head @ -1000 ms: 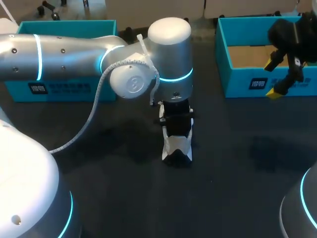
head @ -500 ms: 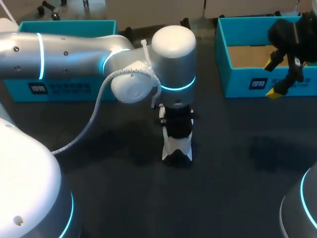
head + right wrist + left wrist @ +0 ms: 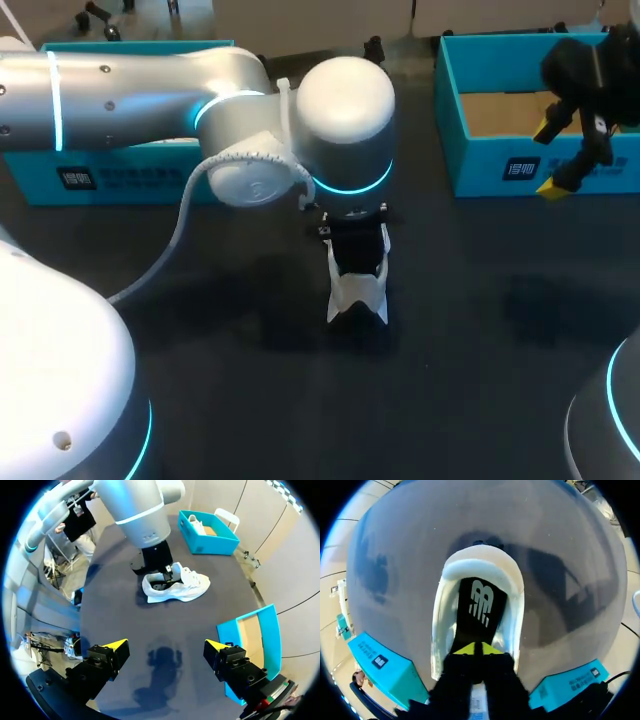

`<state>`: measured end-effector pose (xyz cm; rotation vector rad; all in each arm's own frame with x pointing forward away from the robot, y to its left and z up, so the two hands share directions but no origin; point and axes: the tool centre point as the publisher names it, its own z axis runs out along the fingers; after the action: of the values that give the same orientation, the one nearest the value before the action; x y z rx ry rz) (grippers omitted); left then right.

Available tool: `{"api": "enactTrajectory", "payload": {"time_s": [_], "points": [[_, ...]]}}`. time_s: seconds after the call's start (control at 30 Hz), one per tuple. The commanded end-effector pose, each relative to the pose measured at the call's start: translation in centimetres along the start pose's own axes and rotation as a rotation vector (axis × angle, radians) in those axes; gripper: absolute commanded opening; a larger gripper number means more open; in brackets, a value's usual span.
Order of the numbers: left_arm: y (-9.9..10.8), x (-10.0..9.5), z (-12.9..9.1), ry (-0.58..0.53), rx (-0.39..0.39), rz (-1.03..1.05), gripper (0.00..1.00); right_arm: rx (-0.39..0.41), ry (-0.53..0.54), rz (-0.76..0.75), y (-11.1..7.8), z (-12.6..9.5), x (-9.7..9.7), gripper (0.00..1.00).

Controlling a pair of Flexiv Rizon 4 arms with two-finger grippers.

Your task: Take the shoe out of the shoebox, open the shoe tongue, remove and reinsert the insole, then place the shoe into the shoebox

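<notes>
Left hand (image 3: pixel 475 649) reaches down into the white lace-up sneaker (image 3: pixel 442 615), its yellow tips pressed together on the black insole (image 3: pixel 480 605); whether they pinch it is unclear. The sneaker stands on the dark counter (image 3: pixel 560 540). Well apart, the right hand (image 3: pixel 164 645) hangs wide open beside the teal cardboard shoebox (image 3: pixel 480 165).

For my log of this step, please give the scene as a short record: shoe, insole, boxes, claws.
shoe: white, on the table, in neither box
insole: black, inside the shoe
left box: teal, far left
right box: teal, far right
left claw: tips together at the insole's middle; grip unclear
right claw: open, empty, by the right box
</notes>
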<state>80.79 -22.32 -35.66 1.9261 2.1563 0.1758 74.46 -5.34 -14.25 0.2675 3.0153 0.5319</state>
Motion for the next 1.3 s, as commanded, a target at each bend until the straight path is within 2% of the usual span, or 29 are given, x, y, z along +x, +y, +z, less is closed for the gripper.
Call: {"api": "enactTrajectory", "payload": {"time_s": [0.03, 0.07, 0.1, 0.13, 0.63, 0.93, 1.3], "points": [[0.2, 0.3, -0.2, 0.004, -0.006, 0.001, 0.49, 0.003, 0.002, 0.001, 0.1, 0.1, -0.1, 1.00], [0.3, 0.3, -0.1, 0.008, -0.004, 0.003, 0.65, 0.003, 0.002, 0.001, 0.1, 0.1, -0.1, 1.00], [0.4, 0.4, 0.0, 0.016, -0.001, 0.004, 0.92, 0.003, 0.002, 0.001, 0.1, 0.1, -0.1, 1.00], [0.4, 0.4, 0.0, 0.019, 0.001, 0.003, 1.00, 0.003, 0.002, 0.001, 0.1, 0.1, -0.1, 1.00], [0.8, 0.4, 0.0, 0.076, 0.008, 0.058, 1.00, 0.003, 0.002, 0.001, 0.1, 0.1, -0.1, 1.00], [0.4, 0.7, -1.0, 0.087, 0.027, 0.097, 1.00, 0.003, 0.002, 0.001, 0.1, 0.1, -0.1, 1.00], [1.9, -0.4, -1.4, 0.092, 0.019, 0.096, 1.00, 0.003, 0.002, 0.001, 0.1, 0.1, -0.1, 1.00]]}}
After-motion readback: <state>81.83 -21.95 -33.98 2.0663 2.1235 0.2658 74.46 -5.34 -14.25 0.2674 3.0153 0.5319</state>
